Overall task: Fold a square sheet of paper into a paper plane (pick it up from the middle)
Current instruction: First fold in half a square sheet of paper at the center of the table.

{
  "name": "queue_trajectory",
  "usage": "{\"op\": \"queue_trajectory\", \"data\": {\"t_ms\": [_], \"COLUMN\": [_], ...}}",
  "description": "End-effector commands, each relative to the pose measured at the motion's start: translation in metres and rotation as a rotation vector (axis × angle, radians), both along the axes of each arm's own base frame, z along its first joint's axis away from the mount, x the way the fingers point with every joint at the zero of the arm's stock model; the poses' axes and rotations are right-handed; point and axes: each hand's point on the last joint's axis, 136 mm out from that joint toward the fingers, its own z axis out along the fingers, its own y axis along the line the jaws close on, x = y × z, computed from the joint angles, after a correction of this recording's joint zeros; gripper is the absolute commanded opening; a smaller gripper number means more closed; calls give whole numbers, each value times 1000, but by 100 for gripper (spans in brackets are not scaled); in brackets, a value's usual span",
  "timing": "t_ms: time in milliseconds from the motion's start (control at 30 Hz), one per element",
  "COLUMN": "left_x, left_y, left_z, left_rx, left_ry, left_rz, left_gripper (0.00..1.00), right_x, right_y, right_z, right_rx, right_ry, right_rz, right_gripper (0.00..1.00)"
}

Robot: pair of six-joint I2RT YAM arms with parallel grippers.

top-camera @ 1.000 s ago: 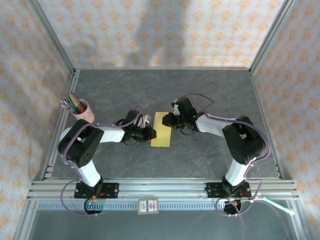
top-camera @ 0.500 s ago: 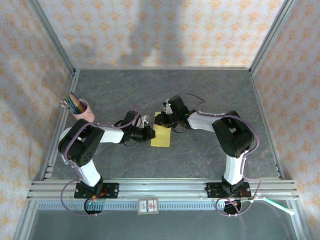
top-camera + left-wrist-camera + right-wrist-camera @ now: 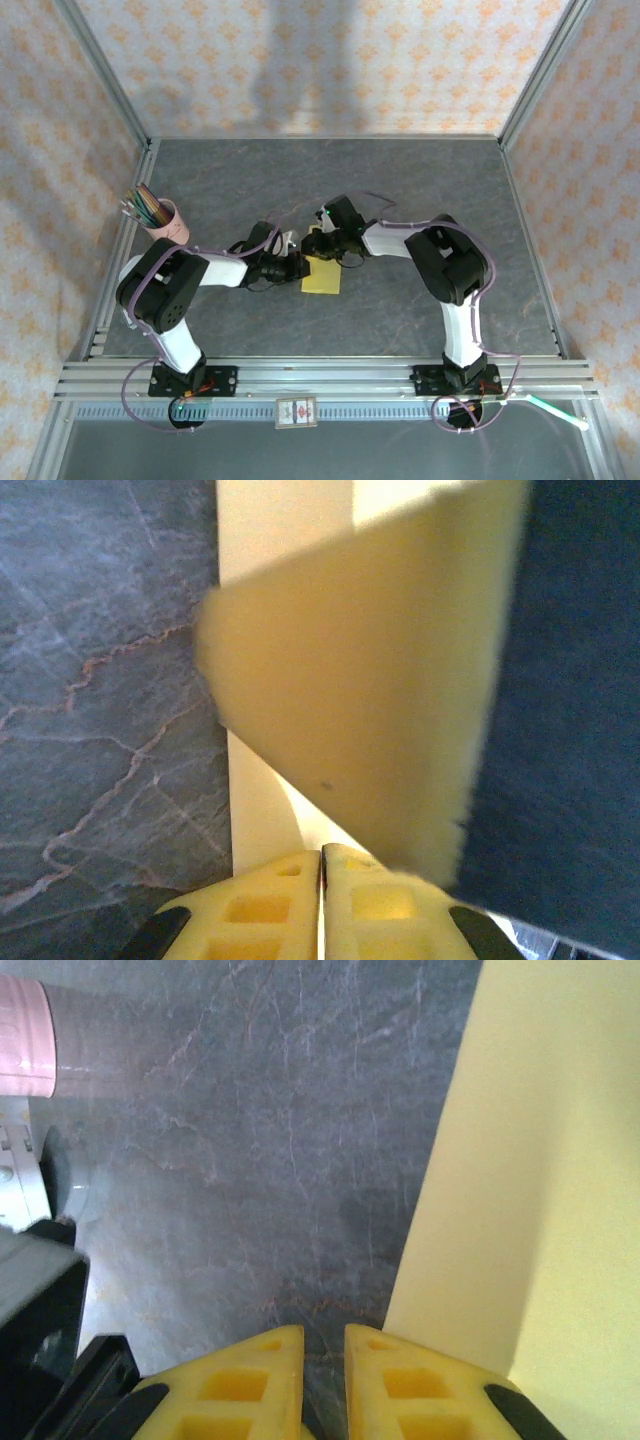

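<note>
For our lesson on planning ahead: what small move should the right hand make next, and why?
Probably slide the right hand sideways onto the yellow paper to press the fold down. Its nearly closed fingertips hang over the table just beside the paper's edge, while a flap stands raised in front of the shut left hand.

Overhead: bright, even light is coming from above; soft grey shadows are falling on the back wall [image 3: 290, 90].
Left wrist: the lifted paper [image 3: 350, 710] is blurring close to the lens, shading dull ochre; the flat strip behind is glaring almost white.
Right wrist: the desk [image 3: 280, 1140] is showing sharp; paper is glowing pale at right.
</note>
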Motion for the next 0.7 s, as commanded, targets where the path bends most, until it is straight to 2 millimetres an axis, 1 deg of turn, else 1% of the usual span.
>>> {"op": "queue_trajectory", "data": {"t_ms": [0,133,267,367,467,667], "left_x": [-21,-31,-39,-43,-46,-49], "left_y": [23,32,38,41,42,49], "left_z": [-41,-54,-64,-68,-71,-78], "left_rx": [122,177,215,225,230,274], "left_ry": [103,137,151,164,175,194], "left_rz": [22,18,-5,-5,-6,-3], "left_gripper": [12,11,8,6,1,0], "right_x": [10,22,33,42,50,64], "right_y": [-2,-7,-9,-10,-10,-8], "right_z": [-10,-20,-23,-25,-25,-28], "right_rx": [-48,-77,-89,-94,-97,-105], "right_ry": [-17,-15,-22,-26,-31,-30], "right_rz": [9,-7,-22,-30,-42,-52], "right_gripper": [17,16,16,16,16,16]}}
